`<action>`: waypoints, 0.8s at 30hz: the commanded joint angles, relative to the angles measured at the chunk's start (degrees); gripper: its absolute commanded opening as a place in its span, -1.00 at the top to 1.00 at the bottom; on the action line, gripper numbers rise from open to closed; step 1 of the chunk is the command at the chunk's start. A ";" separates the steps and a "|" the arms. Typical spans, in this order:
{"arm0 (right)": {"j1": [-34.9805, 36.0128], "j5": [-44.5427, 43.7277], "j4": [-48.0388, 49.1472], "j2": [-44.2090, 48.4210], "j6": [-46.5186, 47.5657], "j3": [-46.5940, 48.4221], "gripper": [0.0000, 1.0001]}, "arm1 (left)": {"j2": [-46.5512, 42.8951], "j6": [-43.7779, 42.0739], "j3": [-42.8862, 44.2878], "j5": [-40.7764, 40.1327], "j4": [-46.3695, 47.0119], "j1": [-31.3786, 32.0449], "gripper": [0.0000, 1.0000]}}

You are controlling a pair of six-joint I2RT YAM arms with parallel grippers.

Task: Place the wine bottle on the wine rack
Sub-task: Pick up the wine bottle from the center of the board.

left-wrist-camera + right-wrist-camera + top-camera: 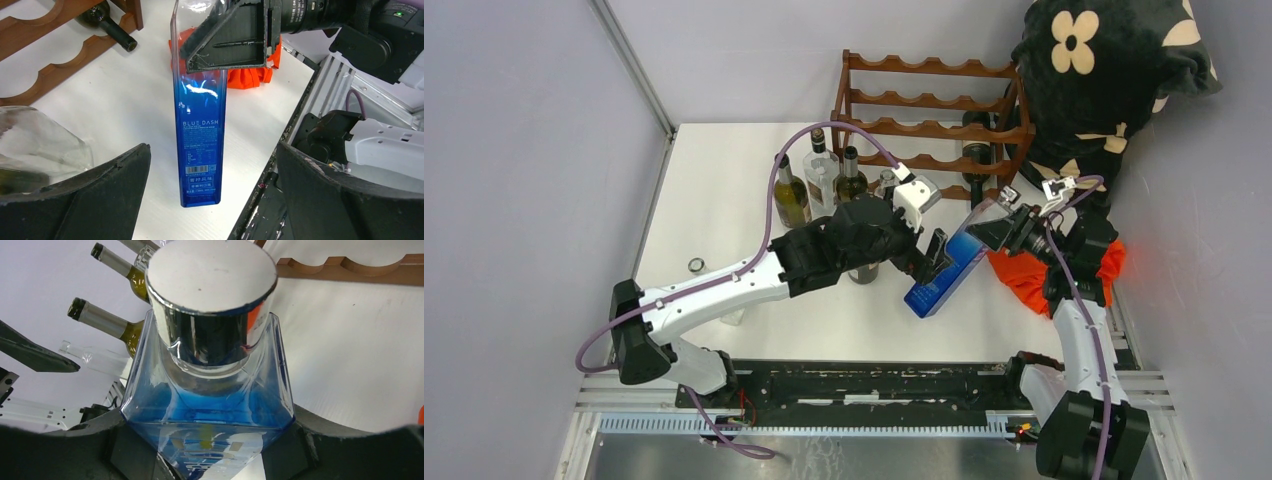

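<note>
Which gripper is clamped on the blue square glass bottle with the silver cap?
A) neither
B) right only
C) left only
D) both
B: the right gripper pinches the blue square glass bottle near its top, while the left gripper stands wide open, clear of it.

a robotics lab test cell: a left arm (714,290) and a right arm (1081,335) bolted to a black metal rail (874,378) at the near edge of a white table (719,190), plain grey partition walls (524,150) closing it in, purple cable (770,200) looping off the arms, a wooden wine rack (924,98) and bottles (790,195) on it.
</note>
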State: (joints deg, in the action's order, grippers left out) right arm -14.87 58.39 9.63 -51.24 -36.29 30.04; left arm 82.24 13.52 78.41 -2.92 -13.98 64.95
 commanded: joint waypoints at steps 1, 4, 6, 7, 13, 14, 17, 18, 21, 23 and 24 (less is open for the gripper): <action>-1.70 6.02 6.33 -0.28 -8.87 -0.32 1.00 | -0.23 2.56 0.75 1.57 3.64 -0.14 -0.99; -2.42 6.91 6.62 -0.42 -9.39 -1.25 1.00 | -0.45 2.73 0.00 -0.08 4.15 -0.17 -1.00; -2.69 6.84 6.74 -0.12 -9.50 -1.39 1.00 | -0.58 2.74 -0.48 -0.83 4.85 -0.15 -1.00; -2.86 6.82 6.76 0.01 -9.62 -1.41 1.00 | -0.51 2.81 -0.63 -1.14 5.17 -0.15 -1.00; -3.33 6.82 8.86 0.38 -12.27 -3.89 1.00 | 1.13 4.00 0.40 -2.03 4.21 -0.10 -1.00; -3.45 6.85 9.30 0.36 -12.66 -4.28 1.00 | 1.43 4.22 0.63 -2.17 3.57 -0.16 -1.00; -3.57 7.26 10.79 0.34 -13.59 -5.20 1.00 | 2.19 5.20 0.96 -1.94 2.14 -0.39 -1.00; -3.72 7.32 11.06 0.26 -13.82 -5.41 1.00 | 2.41 5.49 1.01 -1.51 1.90 -0.50 -1.00; -3.97 7.48 12.15 -0.03 -14.45 -5.74 1.00 | 3.04 5.92 1.07 -0.17 1.54 -0.62 -1.00; -4.25 7.69 12.85 -0.38 -14.99 -5.81 1.00 | 3.36 5.66 1.17 0.71 1.39 -0.68 -1.00; -4.34 7.66 13.25 -0.52 -15.31 -5.98 1.00 | 3.53 5.31 1.28 1.19 1.23 -0.69 -1.00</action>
State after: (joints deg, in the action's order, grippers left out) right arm -18.52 62.74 15.44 -52.47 -44.77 22.68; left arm 85.27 17.06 77.71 -3.84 -13.76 64.60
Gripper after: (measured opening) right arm 0.672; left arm 0.994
